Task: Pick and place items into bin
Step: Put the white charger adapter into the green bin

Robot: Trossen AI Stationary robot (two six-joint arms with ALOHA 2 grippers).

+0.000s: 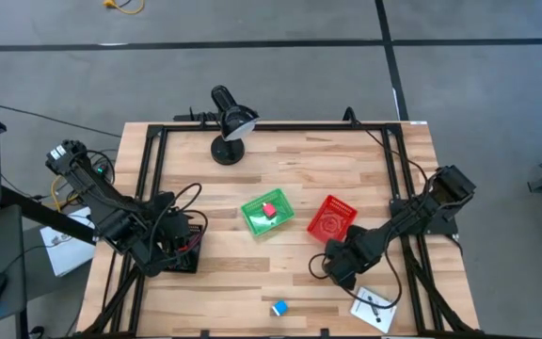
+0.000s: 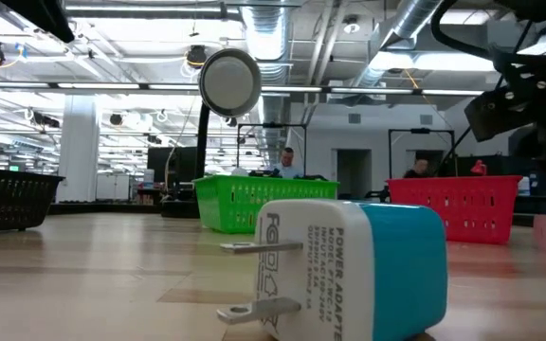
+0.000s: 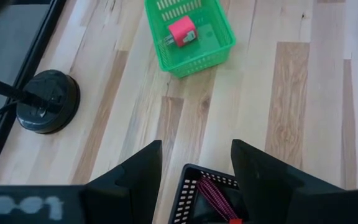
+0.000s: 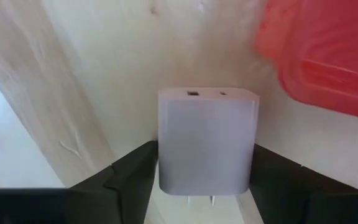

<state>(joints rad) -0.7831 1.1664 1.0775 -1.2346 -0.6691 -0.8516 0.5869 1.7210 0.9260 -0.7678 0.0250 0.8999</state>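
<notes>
- Right end effector [image 4: 204,186] sat low on the desk [image 1: 346,160] beside the red bin [image 1: 332,218], fingers closed on a pale pink adapter [image 4: 207,140].
- Left end effector [image 3: 194,171] hung open over the black bin [image 3: 207,193].
- Green bin [image 1: 265,214] held one pink adapter [image 1: 269,209]; the blue adapter [image 1: 278,308] and white card [image 1: 374,308] remained out.

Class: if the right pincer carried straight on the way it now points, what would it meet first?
The pale power adapter, sitting on the table in the right pincer's grip. The red basket lies beyond, off to one side.

green basket [image 1: 265,215], red basket [image 1: 332,218], blue-and-white adapter [image 2: 349,270], pale adapter [image 4: 207,140], black basket [image 3: 207,196]
</notes>
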